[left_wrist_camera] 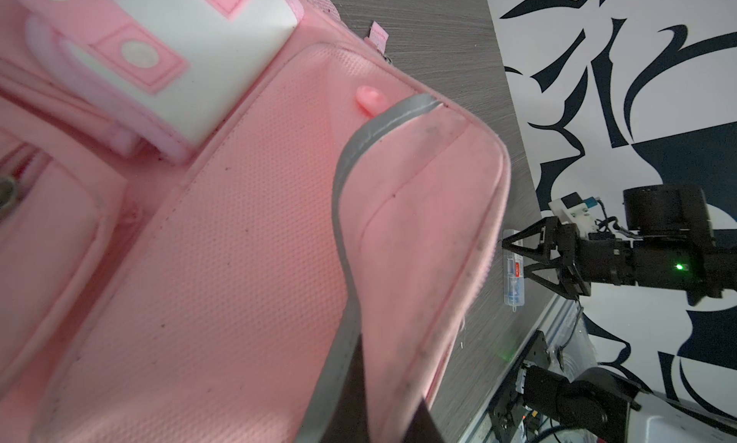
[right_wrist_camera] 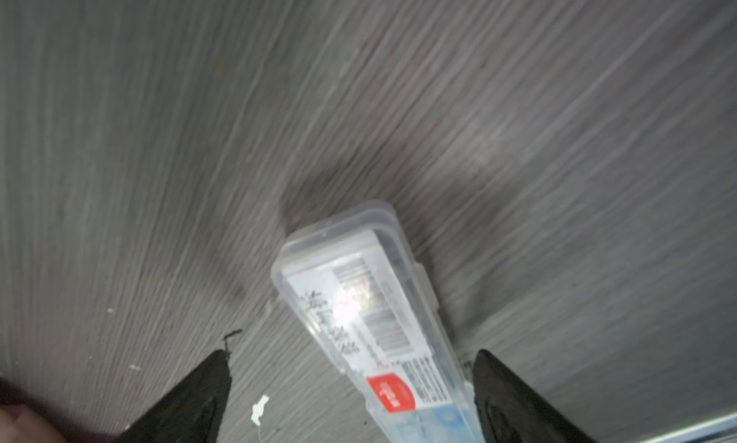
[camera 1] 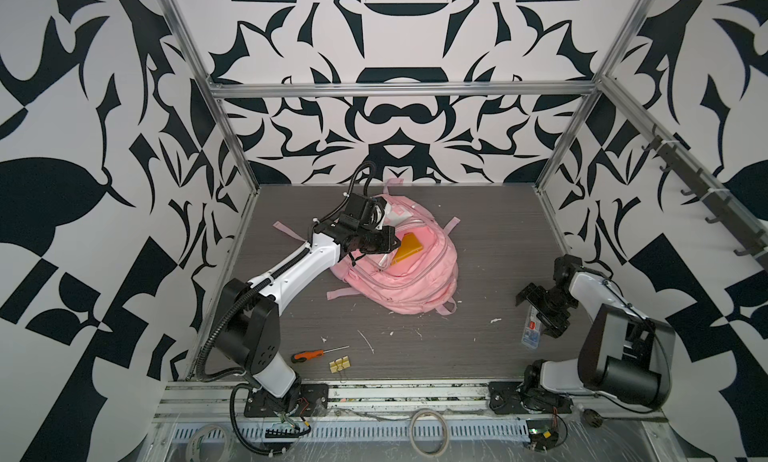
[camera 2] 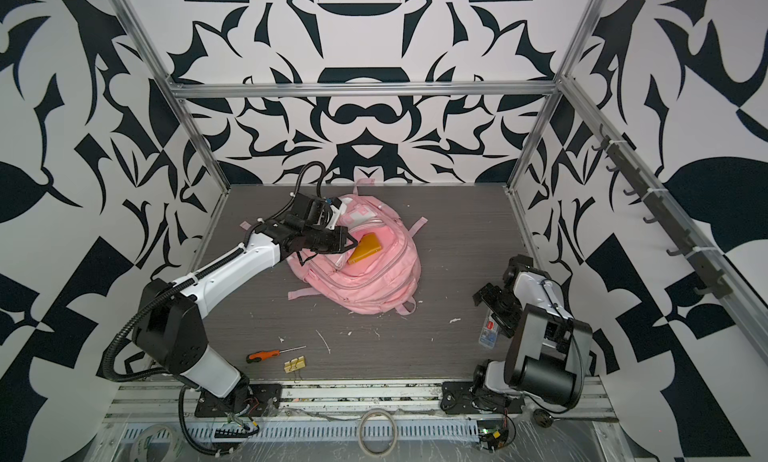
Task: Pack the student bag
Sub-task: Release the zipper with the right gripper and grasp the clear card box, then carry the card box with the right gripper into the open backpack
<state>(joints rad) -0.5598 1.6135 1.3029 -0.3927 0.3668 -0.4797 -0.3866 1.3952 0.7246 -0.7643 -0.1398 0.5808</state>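
the student bag [camera 1: 401,281] is seen lying flat near the middle of the grey table [camera 1: 490,231], somewhat toward the back wall, with its pink straps splayed over the surface and its main pocket gaping. a grey reflective stripe [left_wrist_camera: 345,229] is shown edging the lifted flap in the left wrist view. a yellow wedge-shaped item [camera 1: 409,248] is lodged in the opening. nearer the front edge, well apart from the bag, an orange-handled screwdriver [camera 1: 309,355] and yellow binder clips [camera 1: 340,364] are laid side by side. a clear plastic case [camera 1: 532,331] is laid flat by the right side of the table. the left gripper [camera 1: 395,243] is clenched on the bag's flap at the rim of the opening, and part of the bag's far left side is covered by its arm. the right gripper [right_wrist_camera: 351,355] is spread wide, low over the case, with one jaw on either side of it; whether the case is touched cannot be told.
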